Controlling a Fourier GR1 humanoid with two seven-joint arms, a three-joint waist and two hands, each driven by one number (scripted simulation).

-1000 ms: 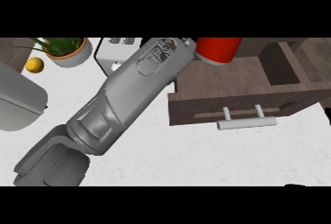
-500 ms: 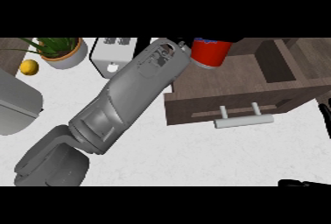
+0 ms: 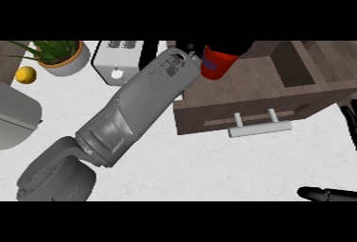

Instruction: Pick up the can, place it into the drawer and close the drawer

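1. When this moment is set against the two earlier head views, the can is found slightly lower and further left in the view. The drawer, its handle and the counter are seen essentially where they were.
2. The left hand is largely hidden behind its own forearm, which runs from the lower left up to the top centre. Dark fingers are seen on either side of the can's top, so the can is judged to be held with the fingers curled round it; how far they wrap cannot be told.
3. The can is located at the view's top, over the back left part of the pulled-out drawer, tilted a little. Whether it is above the drawer or already touching it cannot be told.
4. The right hand is seen at the lower right edge, fingers stretched out straight and holding nothing.
5. Bystanders are noted: toaster, potted plant and lemon, all well apart from the drawer.
6. Judgement: the small shift is read as the carry being lined up over the drawer. Lowering and release are not yet done, and the drawer is not yet closed.
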